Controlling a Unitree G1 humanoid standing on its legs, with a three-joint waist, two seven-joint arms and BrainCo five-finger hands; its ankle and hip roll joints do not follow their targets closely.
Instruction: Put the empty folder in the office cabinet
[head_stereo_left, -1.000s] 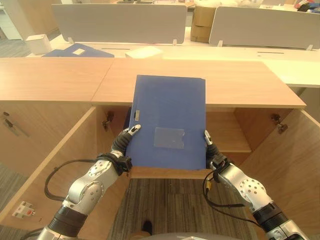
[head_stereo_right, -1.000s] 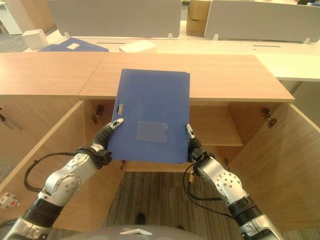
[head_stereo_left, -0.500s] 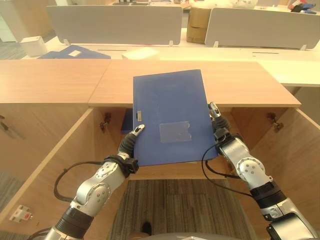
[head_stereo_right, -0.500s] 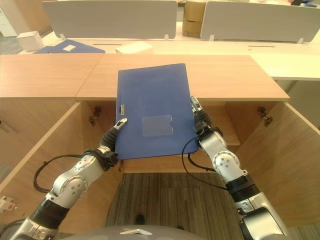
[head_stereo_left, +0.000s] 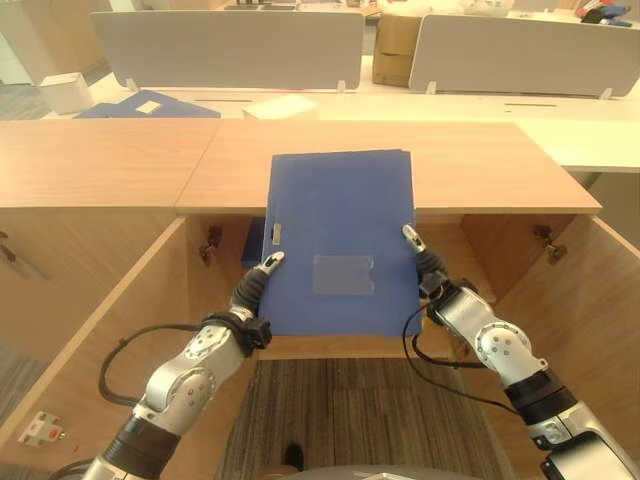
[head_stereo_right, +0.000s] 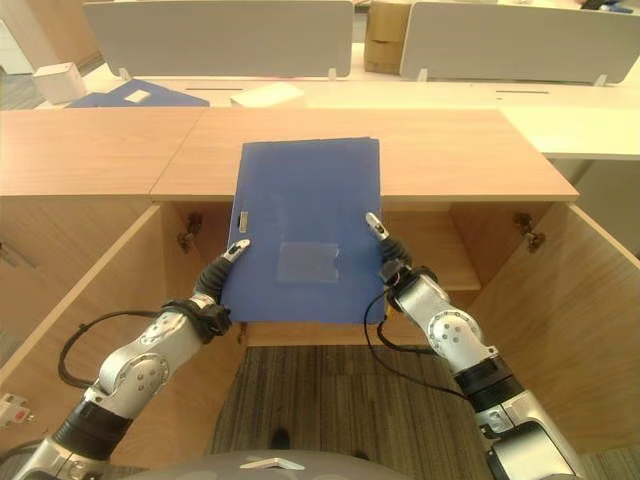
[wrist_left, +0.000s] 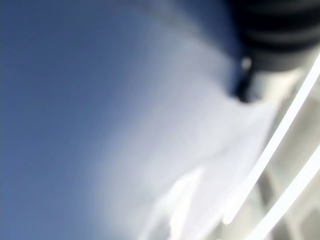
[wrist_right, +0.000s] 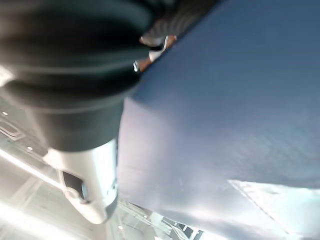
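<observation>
— Blue folder (head_stereo_left: 338, 240) is sitting between your two hands, flat face up, out in front of the open office cabinet (head_stereo_left: 455, 262). Its far edge is overlapping the wooden cabinet top (head_stereo_left: 470, 165); its near edge is hanging just above the front lip of the cabinet floor.

— How are my hands gripping it?

— Your left hand (head_stereo_left: 252, 288) is pressing along the folder's left edge with a thumb lying on the cover near the small metal clip (head_stereo_left: 274, 233). Your right hand (head_stereo_left: 425, 268) is doing the same on the right edge, thumb on top. The fingers of both are going under the folder, so I cannot tell whether they are curled or straight.

— What room am I working with?

— Both cabinet doors are standing wide open to either side, the left door (head_stereo_left: 95, 330) and the right door (head_stereo_left: 590, 310), leaving a broad gap. Inside, a shelf (head_stereo_right: 440, 262) is showing on the right, and something blue (head_stereo_left: 254, 243) is lying inside to the left, partly hidden behind the folder.

— What is changing from half a second ago?

— You are squaring the folder up: it was skewed then, and now its sides are running straight toward the cabinet. Your right hand is sitting lower and nearer on the right edge than before. Your left hand is keeping much the same place.
</observation>
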